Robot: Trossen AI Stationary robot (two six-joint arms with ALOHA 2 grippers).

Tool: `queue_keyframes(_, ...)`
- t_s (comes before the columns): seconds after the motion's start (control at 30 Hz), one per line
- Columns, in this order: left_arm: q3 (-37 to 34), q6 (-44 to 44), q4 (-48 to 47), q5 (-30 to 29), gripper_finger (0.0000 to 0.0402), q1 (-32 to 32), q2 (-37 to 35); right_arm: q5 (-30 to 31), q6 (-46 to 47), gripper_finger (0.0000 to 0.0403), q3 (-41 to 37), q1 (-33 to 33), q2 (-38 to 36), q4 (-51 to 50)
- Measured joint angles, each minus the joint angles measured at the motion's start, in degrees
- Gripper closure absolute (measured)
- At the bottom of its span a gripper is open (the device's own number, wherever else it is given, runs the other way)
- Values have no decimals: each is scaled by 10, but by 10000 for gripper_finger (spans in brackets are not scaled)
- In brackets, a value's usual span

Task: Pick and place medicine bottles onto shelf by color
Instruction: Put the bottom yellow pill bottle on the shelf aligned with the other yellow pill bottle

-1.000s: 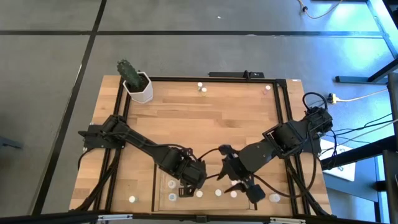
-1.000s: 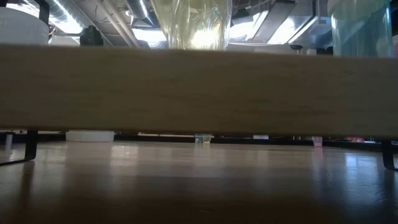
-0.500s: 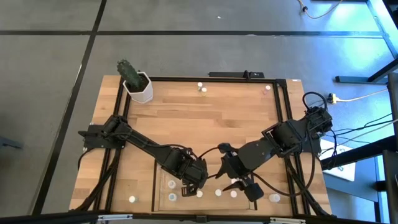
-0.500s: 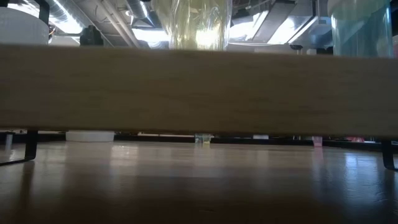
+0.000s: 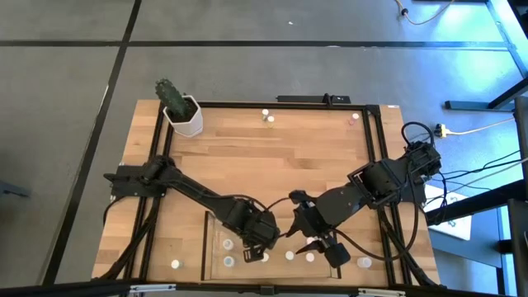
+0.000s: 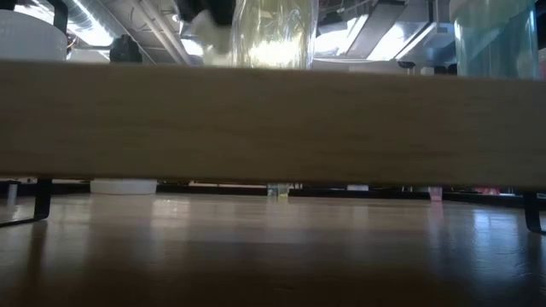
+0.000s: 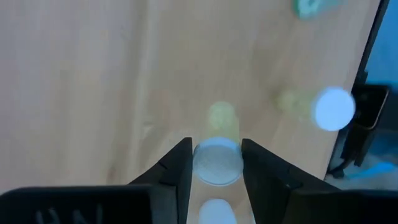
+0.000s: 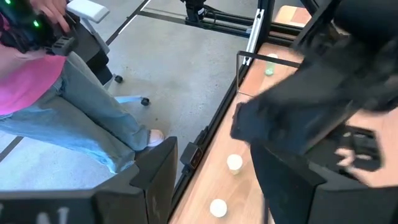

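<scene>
The shelf (image 5: 213, 233), a clear-walled tray with a wood floor, lies at the table's near edge. Several medicine bottles (image 5: 289, 255) stand in it. Others stand outside it (image 5: 175, 264), and more at the far edge (image 5: 266, 112). My left gripper (image 5: 255, 246) hangs over the shelf's left part, shut on a pale-capped bottle (image 7: 217, 163). My right gripper (image 5: 327, 247) hovers open, higher, over the shelf's right part, with nothing between its fingers (image 8: 155, 171). My left gripper pinches the small bottle by the sides of its capped top (image 7: 217, 163) between its two fingers (image 7: 180, 167). The fingers come from above and point steeply down. The bottle stands upright between them; whether its base touches the shelf floor does not show.
A white pot with a green cactus (image 5: 183, 114) stands at the far left corner. A black frame (image 5: 373, 140) rims the tabletop. A person in jeans (image 8: 74, 118) stands beyond the table edge. In the low view the shelf's wood front (image 6: 273, 124) blocks most of the scene.
My left gripper has sunk toward the shelf floor with the bottle and rolled a little at the wrist. It now shows as a blur at the top of the low view.
</scene>
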Motion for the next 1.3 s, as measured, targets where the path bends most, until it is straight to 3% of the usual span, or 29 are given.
queue_keyframes(0.17, 0, 1, 5, 22, 290, -5, 23, 0, 0, 196, 0, 0, 0, 0)
queue_keyframes(0.93, 0, -17, 3, -5, 289, -5, 23, 0, 0, 196, 0, 0, 0, 1)
queue_keyframes(1.3, 0, -19, 1, -2, 255, -5, 23, 0, 0, 196, 0, 0, 0, 1)
